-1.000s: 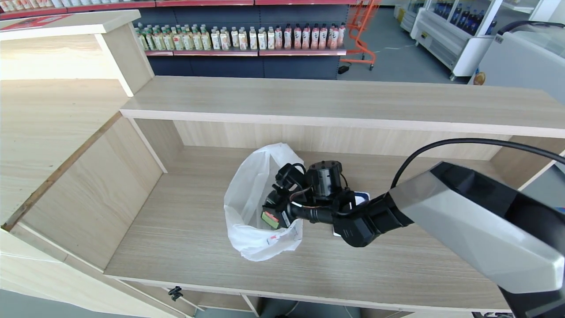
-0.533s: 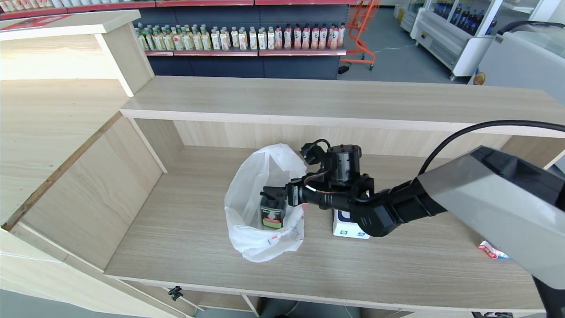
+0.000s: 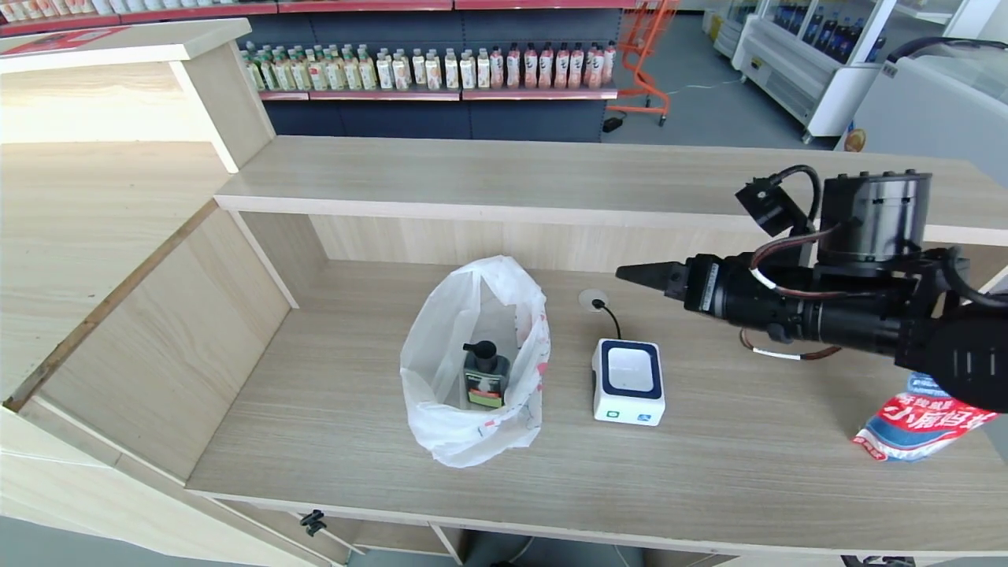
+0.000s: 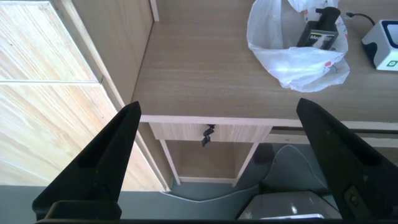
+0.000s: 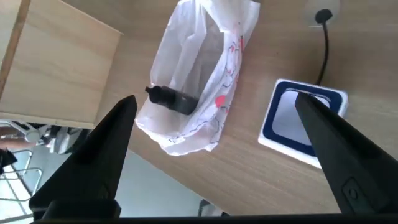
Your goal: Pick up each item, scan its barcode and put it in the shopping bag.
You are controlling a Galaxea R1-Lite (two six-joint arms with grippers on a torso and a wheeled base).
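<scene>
white plastic shopping bag [image 3: 431,370] standing open near the middle of the wooden counter [image 3: 709,480]. inside it, upright, a dark pump bottle [image 3: 486,376] with a green and red label, pump head uppermost. just right of the bag, not touching it, a white barcode scanner [image 3: 628,381], window facing up, black cable [image 3: 611,319] running back to a round hole in the counter. right gripper [image 3: 638,274] in the air above the counter, right of the scanner, pointing toward the bag, jaws wide apart with nothing between them. under the right arm, at the counter's right edge, a red, white and blue snack pack [image 3: 913,421], partly hidden. left gripper [image 4: 217,109] out in front of the counter's front edge, left of the bag, jaws likewise spread and empty.
</scene>
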